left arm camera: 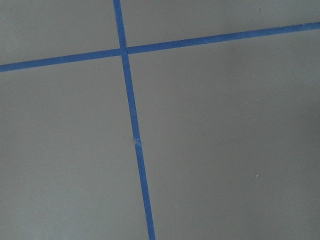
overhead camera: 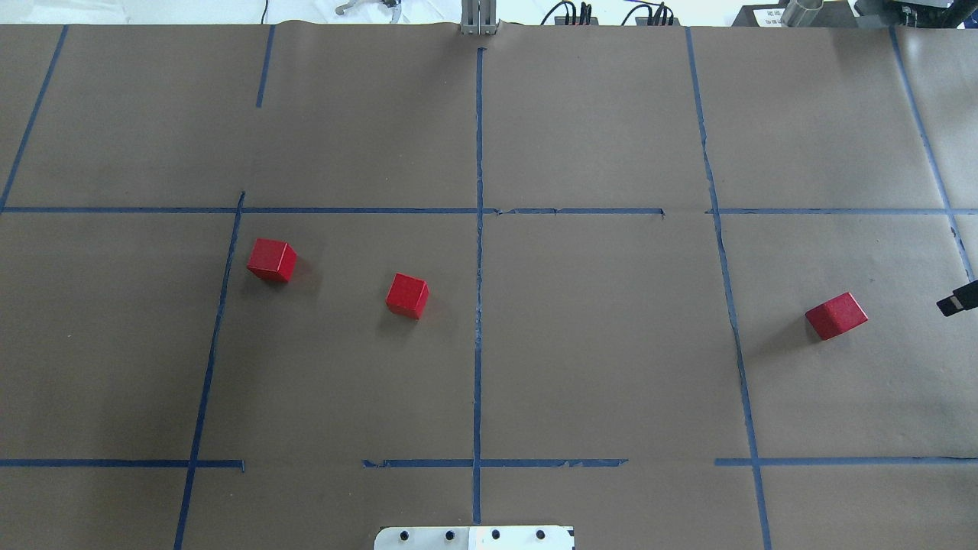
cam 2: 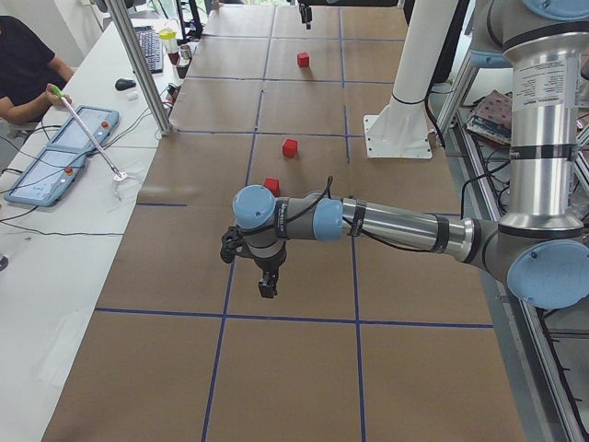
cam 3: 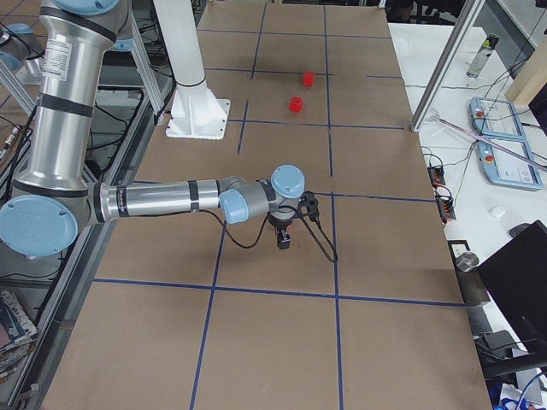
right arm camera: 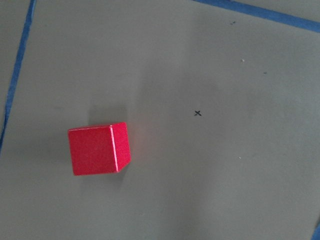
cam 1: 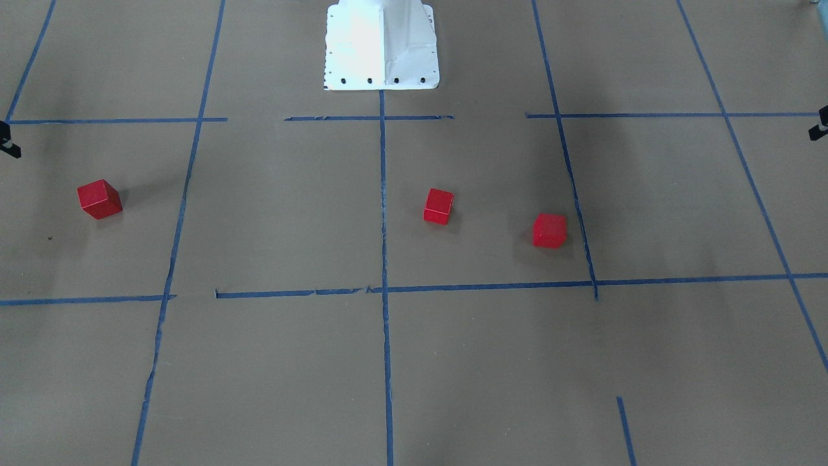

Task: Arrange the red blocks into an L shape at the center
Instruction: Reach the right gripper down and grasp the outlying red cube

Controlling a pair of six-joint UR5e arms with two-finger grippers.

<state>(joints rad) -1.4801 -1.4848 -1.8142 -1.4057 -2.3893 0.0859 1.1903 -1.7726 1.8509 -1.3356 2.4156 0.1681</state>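
Three red blocks lie apart on the brown paper. In the overhead view two are left of the long blue centre line (overhead camera: 478, 305): one far left (overhead camera: 271, 260) and one nearer the line (overhead camera: 406, 296). The third (overhead camera: 837, 315) is at the far right and shows in the right wrist view (right arm camera: 97, 149). Only a black tip of my right gripper (overhead camera: 959, 299) shows at the right edge, beside that block. My left gripper (cam 2: 267, 281) hovers over the table's left end, away from the blocks; its wrist view shows only tape. I cannot tell whether either gripper is open or shut.
The robot's white base (cam 1: 381, 45) stands at the table's near edge on the centre line. Blue tape lines (cam 1: 388, 289) divide the paper into squares. Operator consoles (cam 2: 64, 157) and a metal post (cam 2: 138, 64) stand on the white table across from the robot.
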